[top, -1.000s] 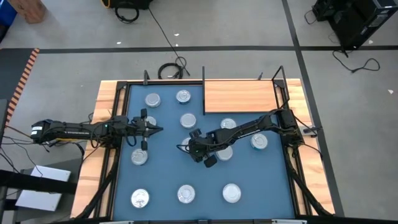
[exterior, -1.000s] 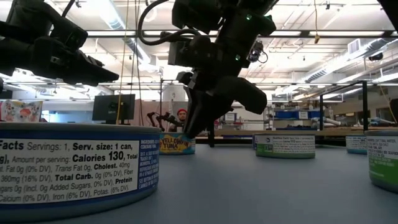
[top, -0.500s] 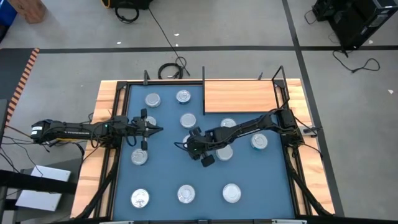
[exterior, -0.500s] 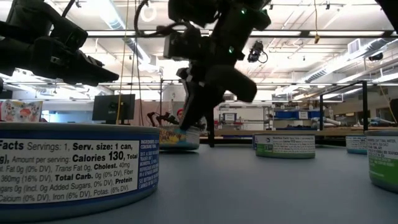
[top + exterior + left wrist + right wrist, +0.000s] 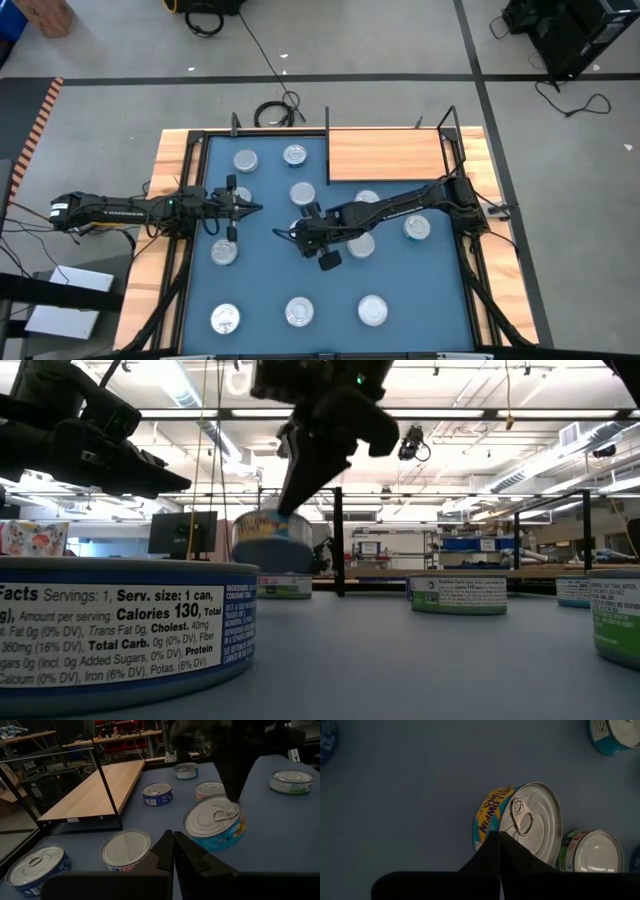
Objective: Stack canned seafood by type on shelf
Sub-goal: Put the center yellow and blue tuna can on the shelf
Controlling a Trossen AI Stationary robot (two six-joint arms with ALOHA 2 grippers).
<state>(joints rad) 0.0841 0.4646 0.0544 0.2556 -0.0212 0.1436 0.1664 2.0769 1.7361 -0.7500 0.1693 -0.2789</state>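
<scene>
My right gripper (image 5: 301,233) is shut on a teal-and-yellow "Yellowfin" tin (image 5: 520,822) near the middle of the blue mat. The low view shows this tin (image 5: 272,540) in the air above the mat. Several other silver-lidded tins rest on their bases on the mat, such as one (image 5: 302,193) just beyond the held tin and a green-labelled one (image 5: 592,851) beside it. The wooden shelf (image 5: 385,155) lies at the far right corner with nothing on it. My left gripper (image 5: 250,208) is shut and waits over the mat's left side, touching nothing. My right gripper pinches the tin at its rim (image 5: 496,831), with one finger over the lid and the other against the labelled side wall. The fingers (image 5: 305,465) come slanting down from above. The tin hangs below them, lifted clear of the mat, lid up.
Tins stand along the mat's near edge (image 5: 299,313) and in the far left part (image 5: 245,160). One tin (image 5: 360,243) sits under the right arm. A black frame post (image 5: 107,785) stands at the shelf's corner. Bare mat (image 5: 270,270) lies between the middle and the near row.
My right gripper came down on the Yellowfin tin where it stood on the mat, took hold of it and rose, shifting a little toward the table's left. The tin now hangs clear of the mat.
</scene>
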